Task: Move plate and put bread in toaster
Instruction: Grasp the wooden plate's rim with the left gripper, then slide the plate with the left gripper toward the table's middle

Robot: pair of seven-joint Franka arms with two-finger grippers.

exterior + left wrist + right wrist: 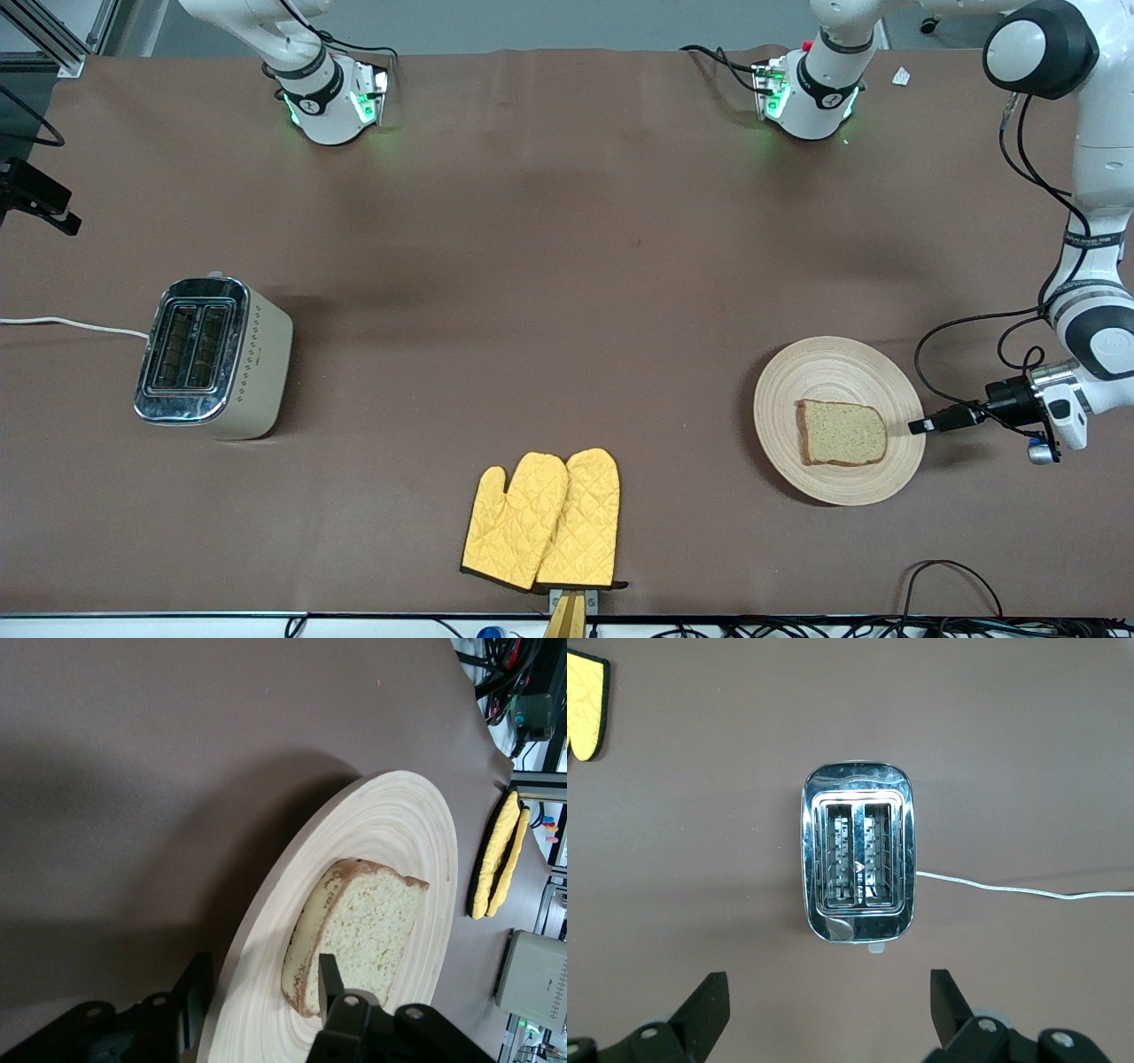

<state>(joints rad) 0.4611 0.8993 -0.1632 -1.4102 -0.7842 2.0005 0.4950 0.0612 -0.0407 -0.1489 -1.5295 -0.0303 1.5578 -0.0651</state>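
Your bread [842, 432] lies flat on the plate [824, 372], set near the plate's middle as the front view shows it. Its crust does not reach the rim. The plate sits on the table [567, 266] at about four o'clock, toward the left arm's end and rather near the front camera.

Your left gripper [921, 426] is low at the plate's three o'clock rim, tilted about halfway between level and straight down. In the left wrist view its fingers [330, 979] are apart and straddle the rim: one is over the plate just beside the bread's crust, the other over the cloth outside the rim. You cannot tell from these views whether either finger touches the wood.

The toaster [213, 359] stands at about nine o'clock on the table, well apart from the plate, toward the right arm's end. Both of its slots face up and are bare. Its white cord [71, 325] runs off toward the table's edge.

Your right gripper [826, 1005] hangs over the toaster, looking straight down into the slots, with its fingers spread wide and nothing between them.

A pair of yellow mitts [542, 518] lies at six o'clock, near the front edge, between toaster and plate.
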